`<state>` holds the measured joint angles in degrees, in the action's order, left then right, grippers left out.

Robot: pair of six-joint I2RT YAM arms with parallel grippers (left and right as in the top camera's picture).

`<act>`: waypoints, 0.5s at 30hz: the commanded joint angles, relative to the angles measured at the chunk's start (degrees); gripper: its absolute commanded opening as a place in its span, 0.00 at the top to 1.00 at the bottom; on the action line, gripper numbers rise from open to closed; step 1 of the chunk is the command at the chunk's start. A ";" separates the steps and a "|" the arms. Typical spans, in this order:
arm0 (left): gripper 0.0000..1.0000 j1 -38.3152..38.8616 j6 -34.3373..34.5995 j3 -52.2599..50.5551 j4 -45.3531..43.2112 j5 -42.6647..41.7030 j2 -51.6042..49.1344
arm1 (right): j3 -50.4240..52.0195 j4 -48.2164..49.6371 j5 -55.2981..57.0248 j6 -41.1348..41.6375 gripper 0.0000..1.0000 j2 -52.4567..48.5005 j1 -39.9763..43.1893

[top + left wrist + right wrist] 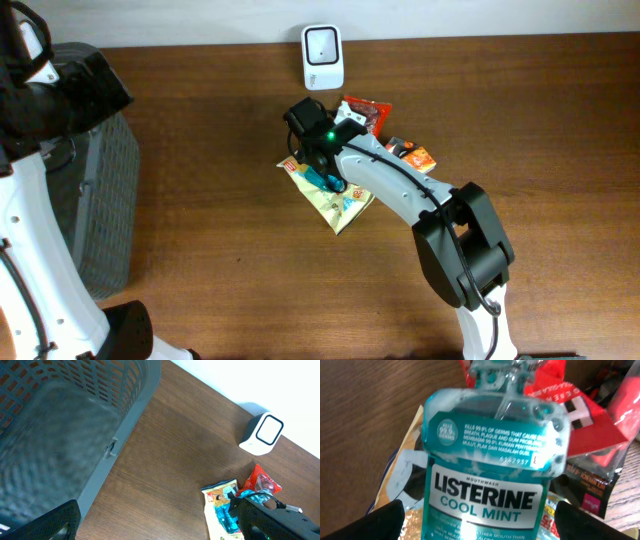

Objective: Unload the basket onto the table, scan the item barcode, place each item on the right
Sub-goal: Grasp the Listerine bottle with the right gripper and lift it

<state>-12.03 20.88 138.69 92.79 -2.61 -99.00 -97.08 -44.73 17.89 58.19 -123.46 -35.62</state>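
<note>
A teal Listerine Cool Mint mouthwash bottle (490, 475) lies on a pile of snack packets, small in the overhead view (325, 180). My right gripper (490, 520) is open and straddles the bottle's lower body. A black finger (385, 520) stands on each side, with a gap between it and the bottle. No barcode shows on the bottle's label. The white scanner (322, 56) stands at the table's far edge, just beyond the pile, and appears in the left wrist view (262, 433). My left gripper (105, 90) hangs open over the grey basket (100, 200), holding nothing.
Under and around the bottle lie a yellow packet (340, 205), a red packet (365, 112) and an orange packet (415, 157). The grey mesh basket (60, 420) stands at the table's left edge. The right arm (400, 190) stretches across the middle of the table.
</note>
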 commanded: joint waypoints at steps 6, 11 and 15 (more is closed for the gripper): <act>0.01 -0.13 0.74 0.22 -0.09 -0.15 0.00 | -0.59 1.64 2.32 0.81 0.14 -4.07 -0.02; 0.01 -0.13 0.72 0.22 -0.09 -0.15 0.00 | -1.84 1.51 2.36 -1.86 0.22 -4.13 0.09; 0.01 -0.13 0.74 0.22 -0.09 -0.15 0.00 | -5.62 0.31 3.43 -7.78 0.38 -4.13 0.11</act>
<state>-12.03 20.88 138.69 92.77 -2.61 -99.00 -99.18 -43.68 19.46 54.50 -126.91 -35.62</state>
